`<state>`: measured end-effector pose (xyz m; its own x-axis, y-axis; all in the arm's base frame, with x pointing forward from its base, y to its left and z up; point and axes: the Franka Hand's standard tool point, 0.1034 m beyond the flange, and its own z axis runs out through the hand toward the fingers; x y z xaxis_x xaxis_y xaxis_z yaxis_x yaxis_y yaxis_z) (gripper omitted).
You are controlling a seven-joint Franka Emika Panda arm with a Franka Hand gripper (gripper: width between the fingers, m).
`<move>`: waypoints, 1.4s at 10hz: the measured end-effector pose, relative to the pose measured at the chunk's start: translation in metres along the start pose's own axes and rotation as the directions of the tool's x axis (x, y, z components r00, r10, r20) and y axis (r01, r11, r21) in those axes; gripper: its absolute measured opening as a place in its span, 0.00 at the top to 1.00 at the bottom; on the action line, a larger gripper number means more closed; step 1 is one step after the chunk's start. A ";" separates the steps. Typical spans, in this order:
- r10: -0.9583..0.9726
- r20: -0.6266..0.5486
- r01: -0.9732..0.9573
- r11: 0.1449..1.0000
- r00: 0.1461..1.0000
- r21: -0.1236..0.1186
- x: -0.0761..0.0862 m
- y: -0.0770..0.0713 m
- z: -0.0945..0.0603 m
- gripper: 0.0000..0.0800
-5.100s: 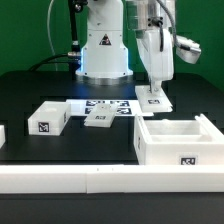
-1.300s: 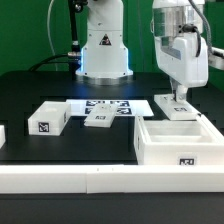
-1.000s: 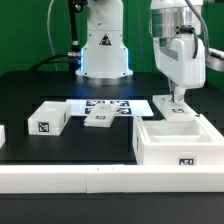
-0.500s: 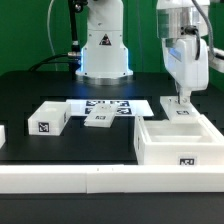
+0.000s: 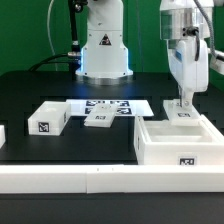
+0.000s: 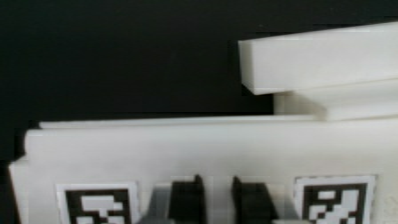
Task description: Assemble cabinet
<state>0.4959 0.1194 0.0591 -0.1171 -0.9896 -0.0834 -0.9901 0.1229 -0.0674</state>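
Observation:
The cabinet, a big white open box with a tag on its front, stands at the exterior view's right. My gripper hangs just behind the cabinet's back wall, shut on a flat white tagged panel that sits at the top edge of that wall. In the wrist view the gripper pinches the panel between two dark fingers, with a tag on each side. A white part that may be the cabinet shows beyond the panel.
The marker board lies mid-table before the robot base. Two small white tagged blocks rest near it. A long white rail runs along the front edge.
My gripper has carried the flat panel a little toward the exterior view's right and nearer the cabinet's back wall. Its jaws stayed shut.

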 end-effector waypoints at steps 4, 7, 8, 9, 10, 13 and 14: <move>-0.001 0.005 0.001 1.000 1.000 0.018 0.001 -0.028 0.000 0.92; -0.055 -0.009 0.056 0.996 0.998 0.067 0.002 -0.061 0.001 0.92; -0.054 -0.008 0.055 0.996 0.998 0.065 0.002 -0.060 0.001 0.92; -0.055 -0.008 0.055 0.996 0.998 0.065 0.002 -0.060 0.001 0.92; -0.055 -0.008 0.055 0.996 0.998 0.066 0.002 -0.060 0.001 0.92; -0.054 -0.008 0.054 0.996 0.999 0.065 0.001 -0.061 0.002 0.92; -0.048 -0.006 0.048 0.997 0.999 0.068 -0.001 -0.070 0.002 0.92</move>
<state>0.5653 0.1125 0.0620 -0.0697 -0.9948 -0.0745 -0.9872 0.0796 -0.1384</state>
